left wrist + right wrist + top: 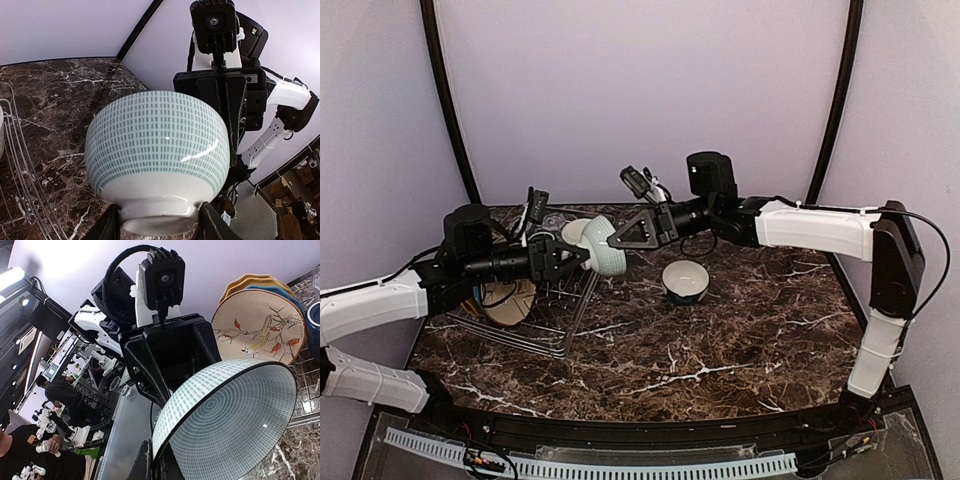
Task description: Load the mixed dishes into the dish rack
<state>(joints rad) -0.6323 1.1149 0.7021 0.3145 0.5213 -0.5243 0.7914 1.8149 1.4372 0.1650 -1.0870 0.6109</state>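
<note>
Pale green bowl [603, 247] is held off the marble table [720, 350] at centre frame, on its side, above the right edge of the dish rack [535, 335].

Left gripper [160, 226]: jaws part-open, one finger on either side of the bowl's foot, gripping it.

Right gripper [157, 452]: jaws pinched nearly together on the bowl's rim.

In the rack at left, standing on edge: cream floral plate [257, 332], with the blue plate [281, 290] and yellow plate [250, 280] behind it.

A pale-lined bowl [686, 280] stands upright on the table, right of centre.
</note>
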